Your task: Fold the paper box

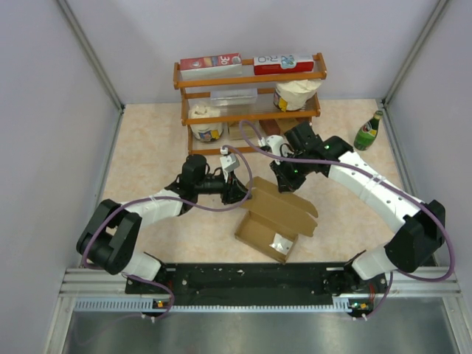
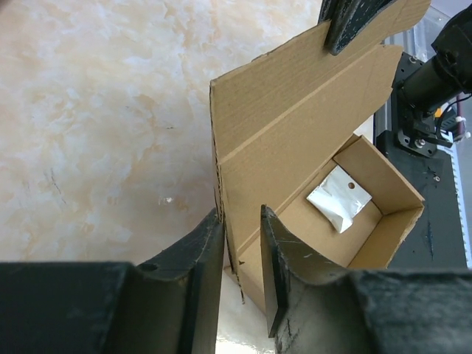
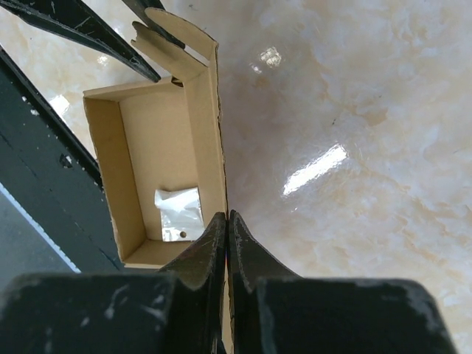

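Note:
The paper box (image 1: 274,219) is a brown cardboard mailer lying open on the table between the arms, with its lid (image 2: 295,125) raised upright. A small white pouch (image 2: 338,198) lies inside the tray. My left gripper (image 2: 242,214) stands at the lid's left end, slightly open, with the cardboard edge between its fingers and a gap on the right side. My right gripper (image 3: 227,215) is shut on the thin edge of the lid, above the tray (image 3: 158,140) and the pouch (image 3: 179,214). In the top view they are the left gripper (image 1: 236,193) and the right gripper (image 1: 284,181).
A wooden shelf (image 1: 251,77) at the back holds red-and-white cartons and white tubs. A green bottle (image 1: 368,131) stands at the far right. The black base rail (image 1: 251,276) runs just in front of the box. Grey walls close off both sides.

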### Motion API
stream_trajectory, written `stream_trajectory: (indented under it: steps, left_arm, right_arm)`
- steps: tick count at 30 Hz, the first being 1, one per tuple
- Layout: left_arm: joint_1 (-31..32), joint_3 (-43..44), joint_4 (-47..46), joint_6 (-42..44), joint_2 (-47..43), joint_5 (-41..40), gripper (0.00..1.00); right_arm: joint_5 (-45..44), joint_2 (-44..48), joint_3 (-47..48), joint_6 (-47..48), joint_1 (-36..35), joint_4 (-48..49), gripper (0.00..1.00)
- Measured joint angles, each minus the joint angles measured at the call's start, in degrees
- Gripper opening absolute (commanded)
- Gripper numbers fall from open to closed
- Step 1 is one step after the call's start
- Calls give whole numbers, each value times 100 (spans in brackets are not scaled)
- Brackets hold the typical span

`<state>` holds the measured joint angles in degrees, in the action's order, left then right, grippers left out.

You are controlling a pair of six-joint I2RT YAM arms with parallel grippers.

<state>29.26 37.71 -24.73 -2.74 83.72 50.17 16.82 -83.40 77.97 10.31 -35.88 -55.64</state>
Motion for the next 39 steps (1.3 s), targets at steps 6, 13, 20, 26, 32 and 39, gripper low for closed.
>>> stream_trajectory:
  steps: [6,13,20,26,32,39]
  left_arm:
    - [0,0,63,-2,0,17,31]
    - [17,149,297,79,17,9,27]
    - [59,236,420,160,70,-22,27]
    - [168,356,693,339,131,-177,31]
    - [227,420,999,507,131,-411,19]
    - [229,439,1113,573,131,-527,0]
  right_arm:
    - [13,0,0,20,0,0,0]
    - [72,0,2,20,0,0,0]
    - [109,2,2,26,0,-9,0]
    - [127,2,2,35,0,-7,0]
    - [136,2,2,63,0,-7,0]
    - [138,2,2,63,0,-11,0]
